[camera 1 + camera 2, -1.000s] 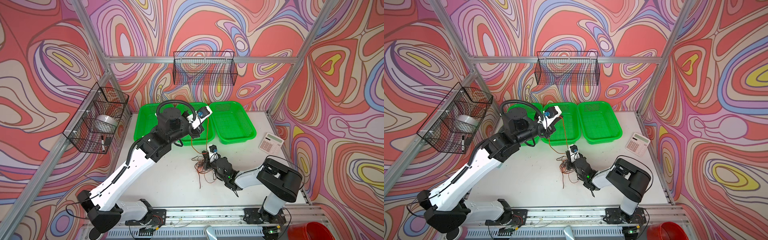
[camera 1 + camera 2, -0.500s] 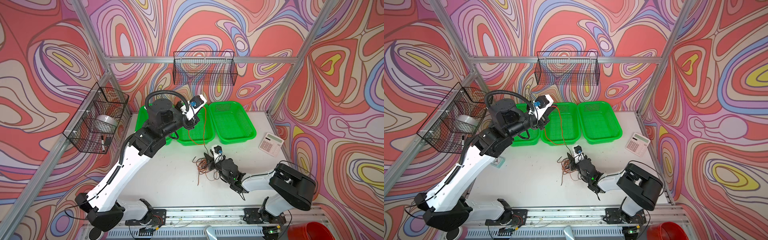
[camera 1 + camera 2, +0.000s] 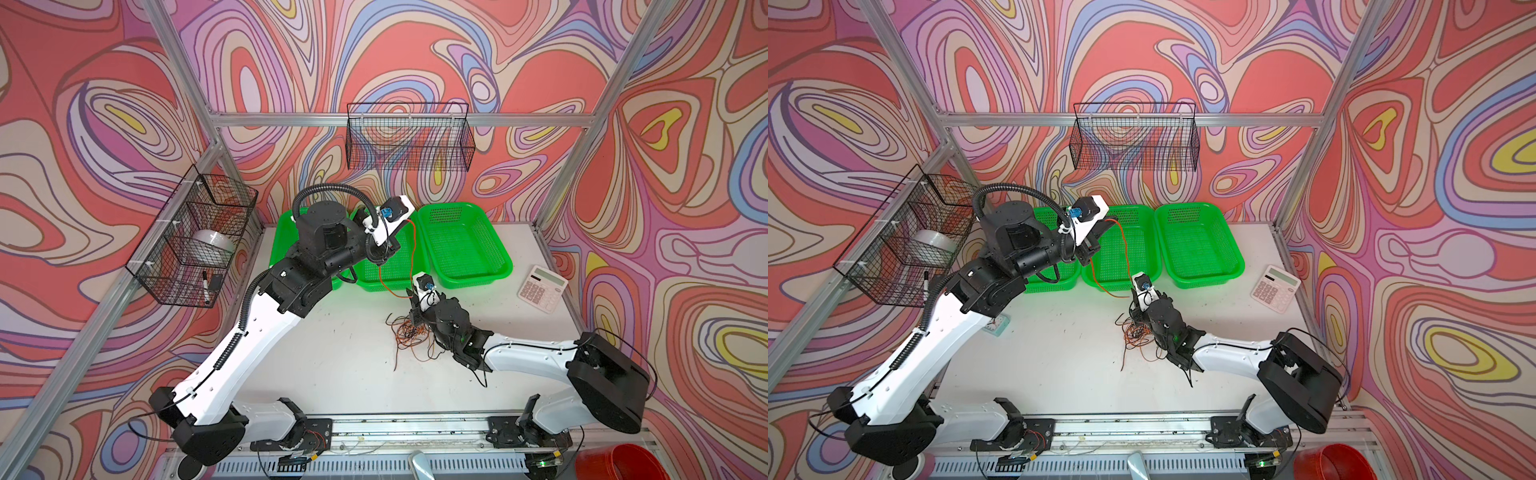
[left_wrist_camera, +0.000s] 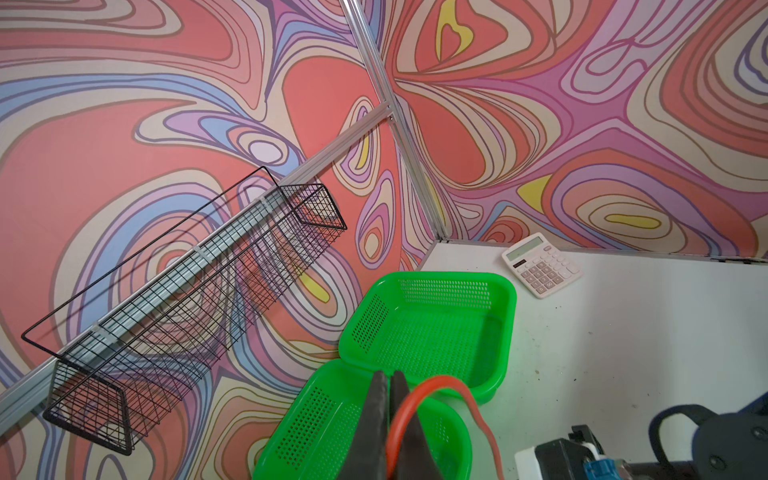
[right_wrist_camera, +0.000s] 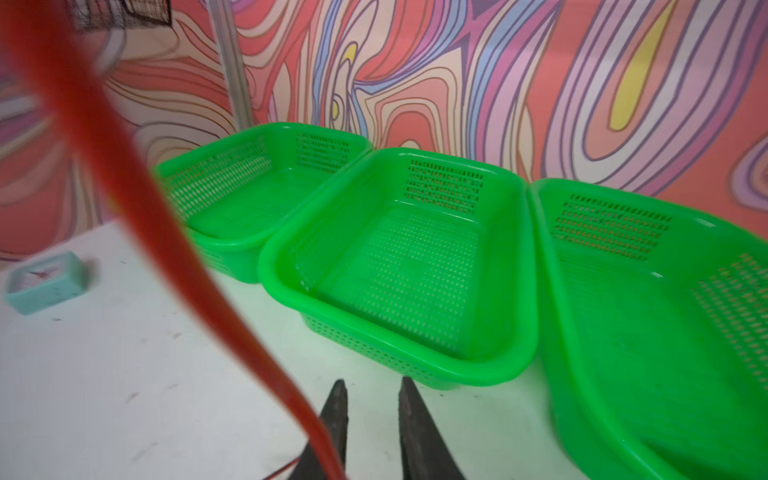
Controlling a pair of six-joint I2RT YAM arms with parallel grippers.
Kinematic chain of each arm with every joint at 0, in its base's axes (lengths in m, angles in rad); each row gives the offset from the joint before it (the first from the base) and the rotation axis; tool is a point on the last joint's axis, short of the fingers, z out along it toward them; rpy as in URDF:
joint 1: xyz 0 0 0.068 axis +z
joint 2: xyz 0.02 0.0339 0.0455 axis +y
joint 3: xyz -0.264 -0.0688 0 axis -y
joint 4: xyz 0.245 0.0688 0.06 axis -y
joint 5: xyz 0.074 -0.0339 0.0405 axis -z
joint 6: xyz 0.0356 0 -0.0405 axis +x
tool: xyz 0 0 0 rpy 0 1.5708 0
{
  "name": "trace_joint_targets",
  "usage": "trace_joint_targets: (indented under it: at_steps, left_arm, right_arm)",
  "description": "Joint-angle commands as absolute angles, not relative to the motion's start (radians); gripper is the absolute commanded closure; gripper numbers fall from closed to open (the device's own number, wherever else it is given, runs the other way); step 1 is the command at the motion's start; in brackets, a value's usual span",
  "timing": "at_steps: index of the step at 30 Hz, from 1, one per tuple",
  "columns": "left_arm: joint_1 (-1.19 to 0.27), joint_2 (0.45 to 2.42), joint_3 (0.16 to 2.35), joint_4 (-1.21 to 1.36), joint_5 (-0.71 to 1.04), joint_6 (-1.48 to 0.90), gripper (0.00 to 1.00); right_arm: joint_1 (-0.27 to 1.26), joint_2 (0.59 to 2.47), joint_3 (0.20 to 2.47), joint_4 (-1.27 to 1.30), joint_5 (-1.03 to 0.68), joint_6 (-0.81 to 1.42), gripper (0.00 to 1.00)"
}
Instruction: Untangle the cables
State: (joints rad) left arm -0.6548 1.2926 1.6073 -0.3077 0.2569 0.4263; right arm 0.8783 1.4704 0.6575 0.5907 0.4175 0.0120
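Left gripper (image 4: 389, 374) pinches thin orange cable (image 4: 440, 380); right gripper (image 5: 371, 388) narrow, hold unclear; hard pull could tighten orange-brown wire tangle (image 3: 409, 332)

Both arms are glossy white shells with chunky black joints. The left arm (image 3: 257, 332) has a ribbed black hose (image 3: 332, 187) looped up top, thin black cords trail along the right arm (image 3: 532, 361), and the claw fingers (image 5: 415, 432) are dark pointy wedges.

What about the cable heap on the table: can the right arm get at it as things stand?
Probably yes. The right gripper sits right beside the heap, with nothing between them. Only the orange strand, pinched in the left gripper, runs past its jaws.
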Motion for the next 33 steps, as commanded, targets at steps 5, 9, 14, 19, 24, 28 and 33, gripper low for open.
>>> trace_joint_targets:
  at_steps: [5,9,14,19,24,28,33]
  left_arm:
    - [-0.542,1.189,1.42,-0.249,0.329,0.339,1.0]
    - [-0.448,1.122,1.184,-0.082,0.418,0.229,1.0]
    - [-0.385,1.088,0.909,0.121,0.438,0.128,1.0]
    - [-0.367,1.113,0.699,0.359,0.456,0.076,1.0]
    - [-0.367,1.142,0.601,0.479,0.46,0.051,0.51]
    - [-0.369,1.109,0.6,0.449,0.48,0.069,0.32]
    - [-0.423,1.053,0.673,0.264,0.459,0.201,0.17]
  right_arm:
    - [0.874,1.401,0.66,0.507,0.503,-0.04,1.0]
    - [0.874,1.336,0.685,0.388,0.518,-0.057,1.0]
    - [0.874,1.267,0.709,0.288,0.529,-0.075,1.0]
    - [0.871,1.257,0.751,0.211,0.477,-0.13,1.0]
    - [0.856,1.272,0.779,0.16,0.394,-0.166,1.0]
    - [0.843,1.283,0.79,0.14,0.363,-0.18,1.0]
    - [0.827,1.297,0.804,0.142,0.299,-0.192,1.0]
